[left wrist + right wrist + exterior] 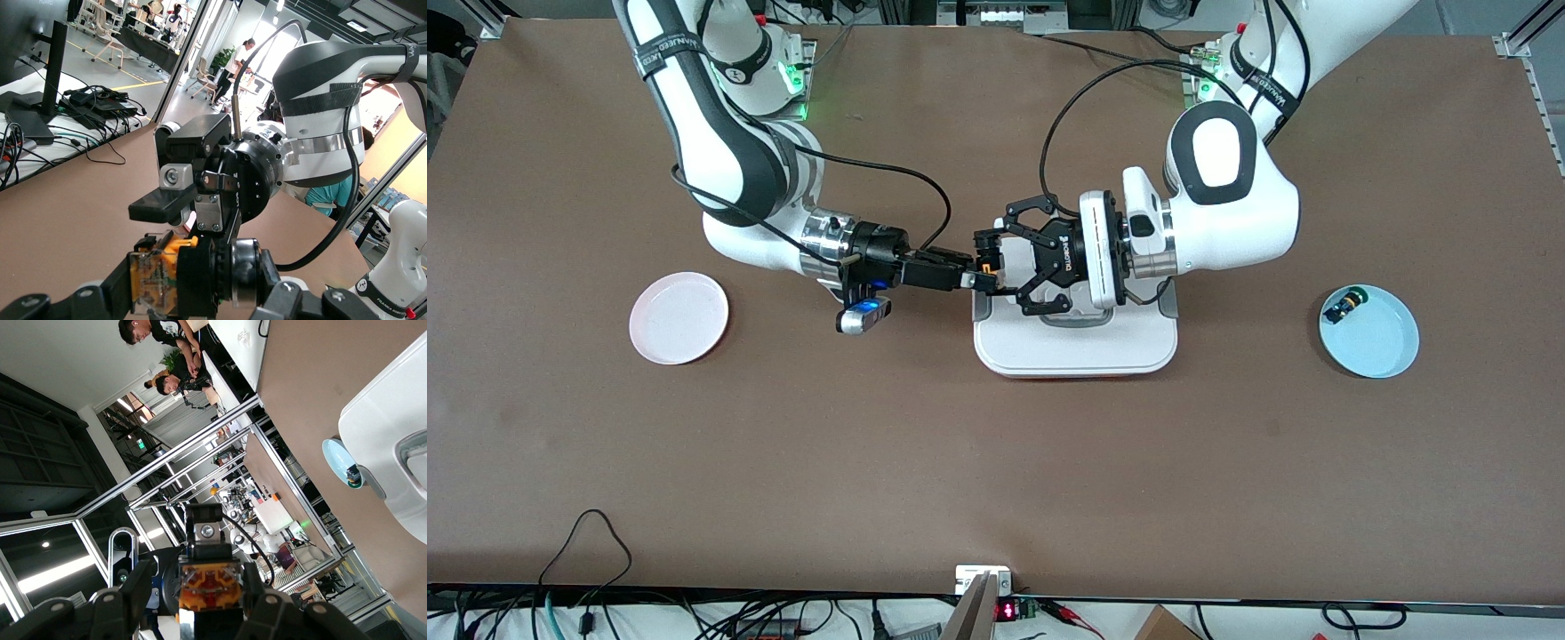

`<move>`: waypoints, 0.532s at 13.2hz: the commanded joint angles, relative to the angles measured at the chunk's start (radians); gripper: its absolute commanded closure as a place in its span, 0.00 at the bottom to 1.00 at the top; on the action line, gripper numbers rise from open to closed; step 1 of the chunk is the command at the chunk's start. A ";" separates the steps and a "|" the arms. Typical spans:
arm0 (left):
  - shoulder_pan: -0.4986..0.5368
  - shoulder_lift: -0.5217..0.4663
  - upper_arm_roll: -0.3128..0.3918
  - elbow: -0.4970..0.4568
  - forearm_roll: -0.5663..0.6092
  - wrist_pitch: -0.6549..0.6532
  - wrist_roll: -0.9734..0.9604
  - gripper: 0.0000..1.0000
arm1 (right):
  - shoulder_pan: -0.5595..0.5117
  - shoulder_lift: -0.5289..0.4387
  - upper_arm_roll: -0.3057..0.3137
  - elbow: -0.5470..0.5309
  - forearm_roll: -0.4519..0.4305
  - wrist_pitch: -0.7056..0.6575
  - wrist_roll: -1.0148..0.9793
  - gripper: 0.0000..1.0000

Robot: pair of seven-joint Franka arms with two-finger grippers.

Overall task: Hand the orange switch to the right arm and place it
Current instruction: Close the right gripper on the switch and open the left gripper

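The orange switch (985, 265) hangs in the air over the white tray's edge, between both hands. My left gripper (993, 260), the wide black linkage claw on the all-white arm, is shut on the switch's black cylinder. In the left wrist view the switch (157, 273) lies crosswise in my left gripper (200, 280), orange block end sticking out. My right gripper (983, 274), slim and straight, reaches in from the right arm's end and is closing on that block end. The right wrist view shows the block of the switch (210, 583) end-on in my right gripper (210, 587).
A white tray (1076, 356) lies mid-table under the two hands. A pink plate (679, 317) sits toward the right arm's end. A blue plate (1383, 342) toward the left arm's end holds a black switch with a green-yellow cap (1344, 307).
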 commanded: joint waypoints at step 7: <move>0.006 -0.008 -0.009 -0.014 -0.033 0.007 0.037 0.80 | 0.001 -0.057 -0.001 -0.062 0.017 -0.024 -0.015 0.73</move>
